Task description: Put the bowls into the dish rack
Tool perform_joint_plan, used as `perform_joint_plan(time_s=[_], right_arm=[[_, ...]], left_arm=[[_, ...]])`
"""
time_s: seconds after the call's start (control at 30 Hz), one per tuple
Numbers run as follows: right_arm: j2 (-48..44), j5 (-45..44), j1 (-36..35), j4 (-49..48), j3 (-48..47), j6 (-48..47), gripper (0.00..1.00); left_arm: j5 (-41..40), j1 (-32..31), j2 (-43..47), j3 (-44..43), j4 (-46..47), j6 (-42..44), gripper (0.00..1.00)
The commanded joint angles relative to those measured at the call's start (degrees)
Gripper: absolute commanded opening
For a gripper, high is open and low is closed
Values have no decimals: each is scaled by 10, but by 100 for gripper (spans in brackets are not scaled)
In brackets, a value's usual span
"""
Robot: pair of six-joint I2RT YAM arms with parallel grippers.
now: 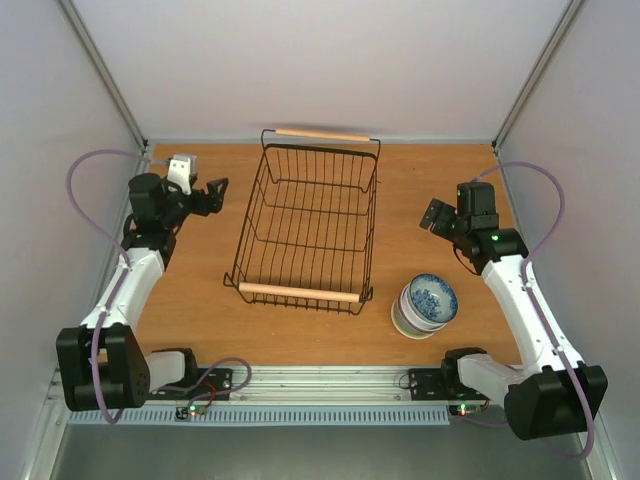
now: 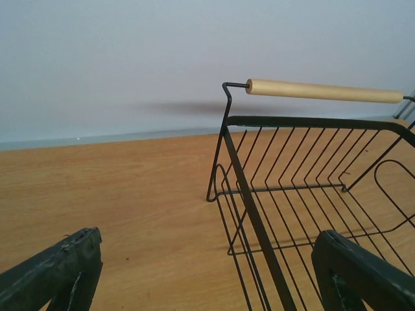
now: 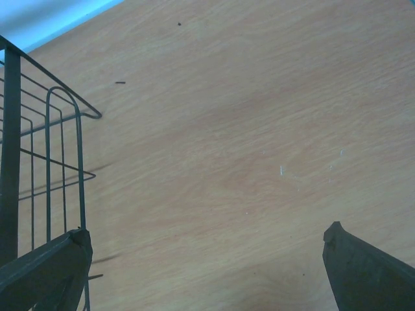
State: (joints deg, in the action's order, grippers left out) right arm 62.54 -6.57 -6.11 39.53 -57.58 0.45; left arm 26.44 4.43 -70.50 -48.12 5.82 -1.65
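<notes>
- Jaws of left gripper (image 1: 213, 193) spread wide, empty; dish rack (image 1: 300, 292) just to their right.
- Right gripper (image 1: 431, 215) jaws spread, empty; bowls (image 1: 428, 300) stacked behind them.

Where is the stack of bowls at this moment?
In the top view, the stack of bowls stands on the table at the right, just off the near right corner of the dish rack, between it and the right arm.

one dish rack (image 1: 300, 292), one bowl stack (image 1: 426, 304)
</notes>
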Motion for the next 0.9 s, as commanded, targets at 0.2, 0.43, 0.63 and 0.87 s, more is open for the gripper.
perform_joint_plan(time_s=[0.2,0.43,0.63,0.87], right_arm=[[-44,25,-1,25,10,18,99],[-71,31,-1,41,18,15,99],[-58,26,2,129,1,34,97],[-122,129,4,169,51,73,82]], left_arm=[[30,1,41,30,14,16,90],[34,1,51,39,12,31,91],[72,1,50,27,-22,50,91],[93,1,37,16,-40,53,91]])
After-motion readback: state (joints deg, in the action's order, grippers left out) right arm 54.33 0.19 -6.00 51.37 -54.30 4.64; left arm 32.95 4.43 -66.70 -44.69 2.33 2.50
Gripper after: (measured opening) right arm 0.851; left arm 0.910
